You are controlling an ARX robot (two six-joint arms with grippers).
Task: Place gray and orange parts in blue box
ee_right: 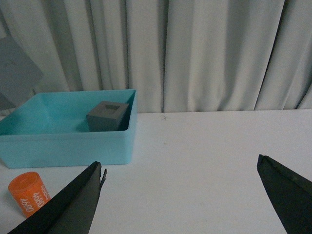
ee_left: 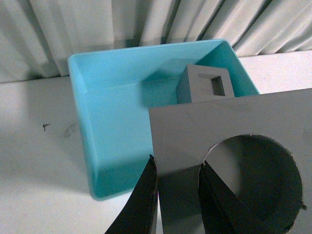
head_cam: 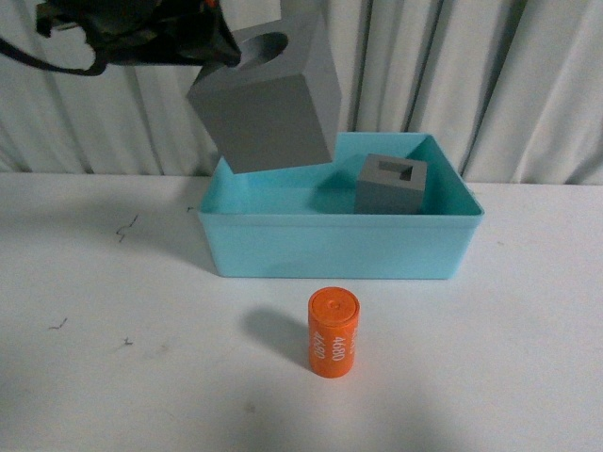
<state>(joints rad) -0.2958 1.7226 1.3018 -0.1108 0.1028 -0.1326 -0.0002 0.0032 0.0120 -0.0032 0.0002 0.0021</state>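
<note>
My left gripper (head_cam: 231,52) is shut on the gray cube with the round recess (head_cam: 268,99) and holds it tilted in the air above the left part of the blue box (head_cam: 334,250). In the left wrist view its fingers (ee_left: 146,195) pinch the cube's wall (ee_left: 195,131) beside the recess. The gray cube with the rectangular recess (head_cam: 391,184) sits inside the box at its right rear; it also shows in the left wrist view (ee_left: 204,85) and the right wrist view (ee_right: 107,116). The orange cylinder (head_cam: 334,332) with white digits stands on the table in front of the box. My right gripper (ee_right: 180,168) is open and empty over bare table.
The white table (head_cam: 94,311) carries a few small dark marks (head_cam: 125,228) at the left. A pale curtain (head_cam: 490,75) hangs close behind the box. The cylinder (ee_right: 29,192) lies off to one side of my right gripper.
</note>
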